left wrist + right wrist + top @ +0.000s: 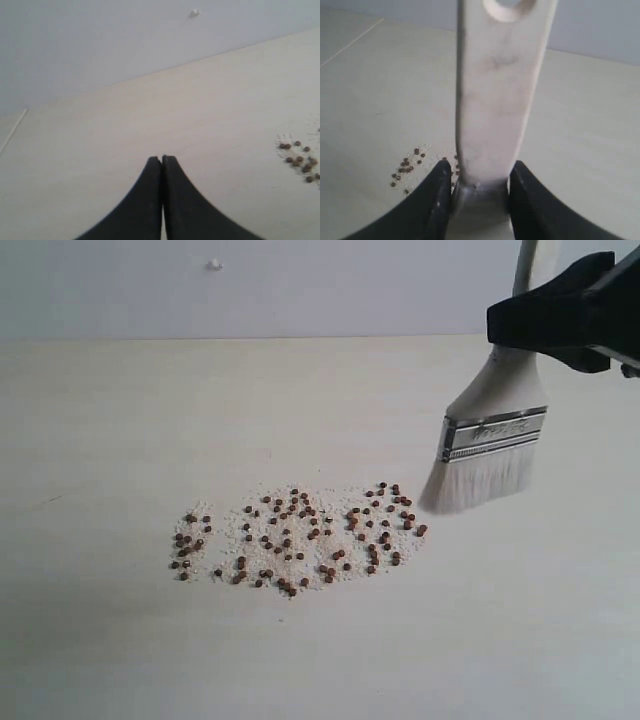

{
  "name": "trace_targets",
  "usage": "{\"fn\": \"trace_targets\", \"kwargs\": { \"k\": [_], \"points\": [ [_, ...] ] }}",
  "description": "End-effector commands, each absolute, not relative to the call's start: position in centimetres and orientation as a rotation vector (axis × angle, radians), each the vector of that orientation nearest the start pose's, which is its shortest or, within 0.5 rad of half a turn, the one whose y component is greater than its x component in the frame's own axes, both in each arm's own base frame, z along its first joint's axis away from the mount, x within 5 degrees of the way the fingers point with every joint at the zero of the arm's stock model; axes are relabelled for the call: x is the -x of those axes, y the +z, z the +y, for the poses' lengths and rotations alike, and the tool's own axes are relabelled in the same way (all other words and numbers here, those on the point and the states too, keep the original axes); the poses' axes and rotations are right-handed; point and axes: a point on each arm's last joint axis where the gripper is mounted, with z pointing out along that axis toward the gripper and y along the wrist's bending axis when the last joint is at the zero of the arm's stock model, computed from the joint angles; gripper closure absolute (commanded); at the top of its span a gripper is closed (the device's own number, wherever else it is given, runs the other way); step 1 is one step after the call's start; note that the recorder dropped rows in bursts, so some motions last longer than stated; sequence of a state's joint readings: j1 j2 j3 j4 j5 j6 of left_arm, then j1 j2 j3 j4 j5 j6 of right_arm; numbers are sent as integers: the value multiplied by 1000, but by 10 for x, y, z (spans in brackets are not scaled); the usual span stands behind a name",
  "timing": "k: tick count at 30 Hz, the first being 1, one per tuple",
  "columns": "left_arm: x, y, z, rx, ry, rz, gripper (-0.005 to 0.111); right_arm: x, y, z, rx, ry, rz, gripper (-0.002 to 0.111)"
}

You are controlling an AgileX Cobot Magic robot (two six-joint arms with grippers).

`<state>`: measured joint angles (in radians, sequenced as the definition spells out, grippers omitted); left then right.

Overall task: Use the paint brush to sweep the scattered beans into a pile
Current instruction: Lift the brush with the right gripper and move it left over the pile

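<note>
The table [110, 410] lies bare to the left of, behind and in front of the beans [295, 535]; the brush [492, 435], clamped in the right gripper [545, 320], hangs up and to the right of them; bristles just beside the outermost beans.

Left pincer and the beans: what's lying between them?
Only bare table, seen in the left wrist view: the shut left pincer sits apart from the nearest beans.

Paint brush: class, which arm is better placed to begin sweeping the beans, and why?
Right. The right end effector grips the wide, flat, pale-wood-handled paint brush, its off-white bristles just beside the small round reddish-brown beans. The left end effector is shut and holds nothing.
</note>
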<state>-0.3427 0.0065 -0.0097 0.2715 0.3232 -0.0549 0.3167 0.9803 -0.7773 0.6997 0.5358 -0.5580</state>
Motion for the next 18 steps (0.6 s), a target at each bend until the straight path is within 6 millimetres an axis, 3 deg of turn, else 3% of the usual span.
{"fn": "trace_targets", "kwargs": {
  "k": [1, 2, 3, 8, 11, 18],
  "points": [
    [-54, 202, -13, -464, -1, 1586, 107, -180, 329, 91, 474, 590, 2060, 108],
    [-54, 207, -16, -406, -88, 1534, 107, -181, 329, 92, 471, 598, 2057, 108],
    [-53, 215, -19, -258, -281, 1463, 107, -183, 328, 94, 485, 610, 2054, 108],
    [-51, 224, -20, -125, -458, 1384, 107, -196, 315, 101, 506, 636, 2092, 108],
    [-51, 225, -20, 138, -774, 1403, 107, -203, 313, 102, 492, 630, 2075, 108],
    [-47, 237, -22, 123, -857, 1268, 107, -203, 315, 103, 511, 639, 2042, 108]
  ]
}}
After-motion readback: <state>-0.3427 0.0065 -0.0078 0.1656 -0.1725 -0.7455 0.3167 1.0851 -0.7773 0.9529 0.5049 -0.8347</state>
